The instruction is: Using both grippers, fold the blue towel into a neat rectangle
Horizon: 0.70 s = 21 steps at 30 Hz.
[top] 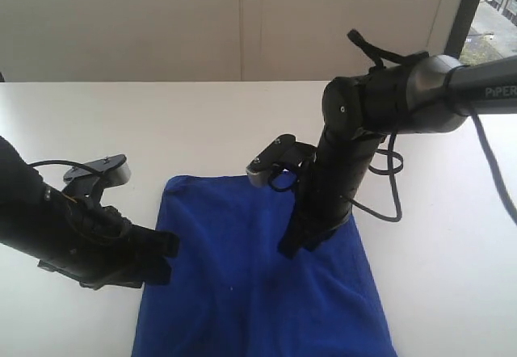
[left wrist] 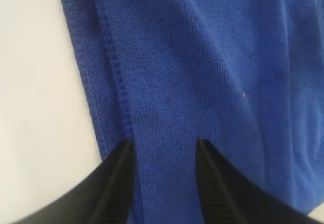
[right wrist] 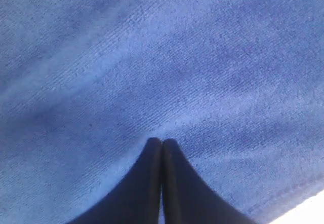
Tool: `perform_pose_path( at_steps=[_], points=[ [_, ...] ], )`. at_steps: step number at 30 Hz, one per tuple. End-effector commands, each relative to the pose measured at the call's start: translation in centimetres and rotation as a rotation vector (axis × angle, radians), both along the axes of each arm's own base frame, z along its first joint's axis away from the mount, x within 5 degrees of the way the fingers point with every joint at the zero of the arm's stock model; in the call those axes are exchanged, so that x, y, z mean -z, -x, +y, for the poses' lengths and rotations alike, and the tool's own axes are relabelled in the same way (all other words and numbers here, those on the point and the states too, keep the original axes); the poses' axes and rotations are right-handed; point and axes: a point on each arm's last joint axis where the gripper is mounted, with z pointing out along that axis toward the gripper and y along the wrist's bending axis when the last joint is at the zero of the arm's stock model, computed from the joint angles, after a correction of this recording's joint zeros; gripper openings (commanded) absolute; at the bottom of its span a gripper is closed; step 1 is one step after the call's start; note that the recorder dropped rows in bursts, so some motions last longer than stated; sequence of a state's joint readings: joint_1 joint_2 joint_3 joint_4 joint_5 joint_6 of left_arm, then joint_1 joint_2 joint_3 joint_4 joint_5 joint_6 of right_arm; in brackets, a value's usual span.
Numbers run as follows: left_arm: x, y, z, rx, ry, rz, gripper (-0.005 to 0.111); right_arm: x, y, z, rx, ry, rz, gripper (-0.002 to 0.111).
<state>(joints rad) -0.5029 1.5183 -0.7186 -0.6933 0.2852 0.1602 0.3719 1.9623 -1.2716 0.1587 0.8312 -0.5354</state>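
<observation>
Blue towel (top: 258, 276) lies spread on the white table (top: 121, 123), its far edge near the middle of the tabletop and its length running towards the near side, where it passes out of the exterior view. The surface is mostly flat with a few soft ripples. The left gripper (top: 167, 256) sits low at the towel's left edge, roughly midway along what shows of that side; seen from its wrist, its two black fingers (left wrist: 117, 183) stand apart with blue cloth showing in the gap between them, so they are open rather than clamped. A stitched hem (left wrist: 114, 72) runs along the cloth just beside the bare table, and a second edge seems to lie under it, though from this angle I cannot be sure the towel is doubled there. The right gripper (top: 292, 244) points steeply down onto the towel, nearer its far right part; the arm behind it bears the lettering "PiPER" (top: 499, 90), and a black cable (top: 394, 187) loops off it above the table. From that wrist, the fingers (right wrist: 152, 183) are pressed tight together, tips against the terry; whether any cloth is pinched between them I cannot tell. A sliver of white table shows past the towel's hem at one corner of that view.
</observation>
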Motion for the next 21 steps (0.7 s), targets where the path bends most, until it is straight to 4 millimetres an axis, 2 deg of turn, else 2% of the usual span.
perform_pose_path(
  at_steps=[1,6,14,21],
  points=[
    [0.7,-0.3,-0.2,-0.007,0.017,-0.002,0.042,0.6,-0.2,0.0,0.0,-0.006,-0.01,0.0],
    [2.0,-0.8,-0.2,-0.027,-0.01,0.014,0.03,1.4,-0.3,0.0,0.001,0.001,0.007,0.0],
    [2.5,-1.1,-0.2,-0.05,-0.016,0.014,0.037,2.7,-0.3,0.0,0.002,0.012,0.037,0.0],
    [2.5,-1.3,-0.2,-0.063,-0.02,-0.007,0.038,2.9,-0.4,0.0,0.002,0.013,0.041,0.0]
  ],
)
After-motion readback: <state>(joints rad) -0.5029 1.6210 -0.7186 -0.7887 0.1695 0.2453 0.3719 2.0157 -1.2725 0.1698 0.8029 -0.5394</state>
